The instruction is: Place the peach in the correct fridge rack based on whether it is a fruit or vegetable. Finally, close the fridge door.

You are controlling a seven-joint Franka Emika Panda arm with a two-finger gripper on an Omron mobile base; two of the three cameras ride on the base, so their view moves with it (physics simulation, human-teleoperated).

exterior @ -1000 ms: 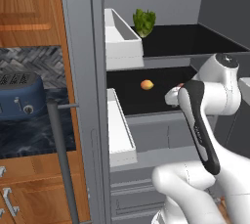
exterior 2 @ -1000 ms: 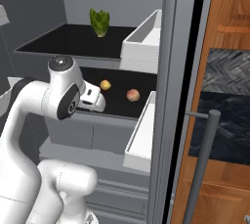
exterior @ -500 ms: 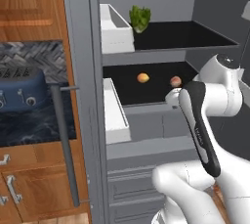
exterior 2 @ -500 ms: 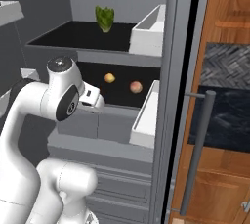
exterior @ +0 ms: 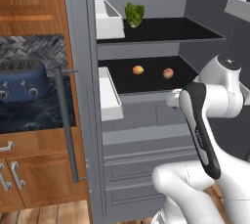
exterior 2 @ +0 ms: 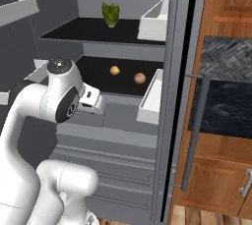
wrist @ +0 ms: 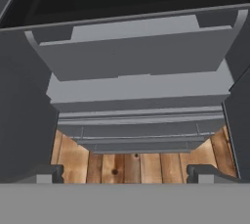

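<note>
Already shelved, the peach (exterior: 168, 73) rests on the lower fridge rack (exterior: 146, 87), well apart from the orange fruit (exterior: 138, 70). Over the past second the whole fridge has drawn back: the base is driving. The jaws (wrist: 125, 174), wide open and empty, hang below the rack's front lip; door-closing remains.

A: How do the surfaces look?

B: The fridge rack (exterior: 146, 78) is a glossy black board with a matt grey front lip. The fridge (exterior: 141, 120) walls and drawer fronts are smooth, flat grey, like painted metal.

A: And the fruit?

B: The peach (exterior: 168, 73) has a smooth, soft-sheen skin; so does the orange fruit (exterior: 138, 70) left of it.

A: Around it?

B: The bins (exterior: 110, 93) look like smooth white plastic, the cabinets (exterior: 29, 3) like varnished wood, and the floor (wrist: 141, 167) like grainy wood planks.
</note>
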